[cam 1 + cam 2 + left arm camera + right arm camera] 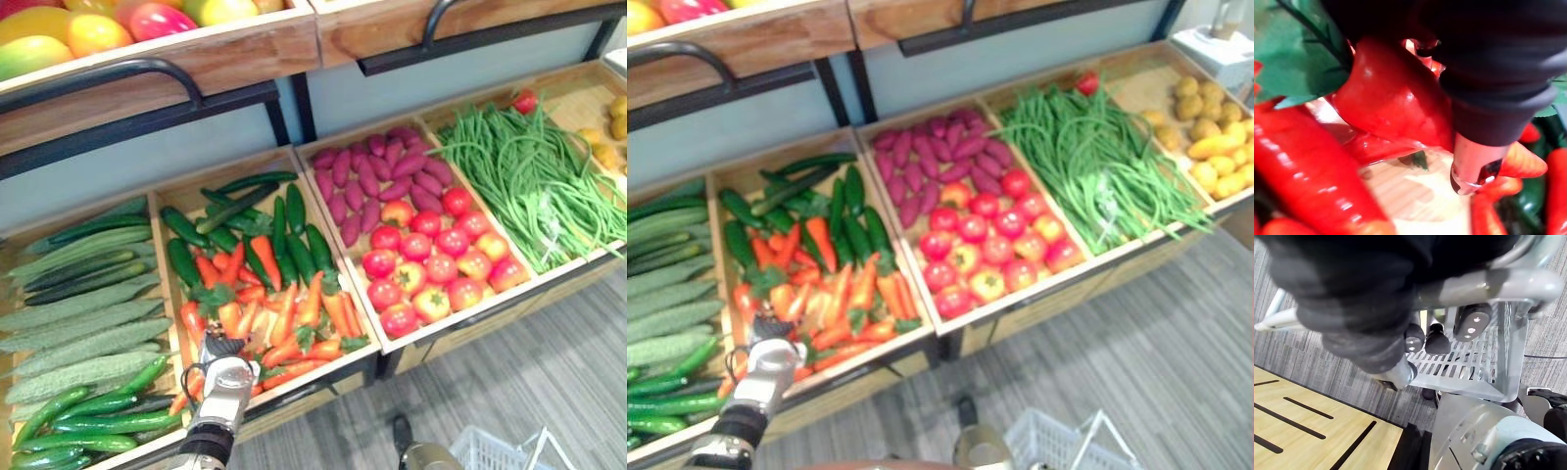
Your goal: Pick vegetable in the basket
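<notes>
My left hand is down in the crate of carrots and cucumbers, near its front left corner. In my left wrist view one glossy red carrot lies right against the hand's dark cover, with green leaves beside it. One fingertip pokes down past the carrot toward the crate's wooden bottom. I cannot tell whether my fingers are round that carrot or only touching it. It lies among the other carrots in the crate.

My right hand is low at my right side, with its fingers curled round the handle of the white basket. The basket hangs over the grey floor. The crate to the right of the carrots holds sweet potatoes and tomatoes, and beans lie beyond.
</notes>
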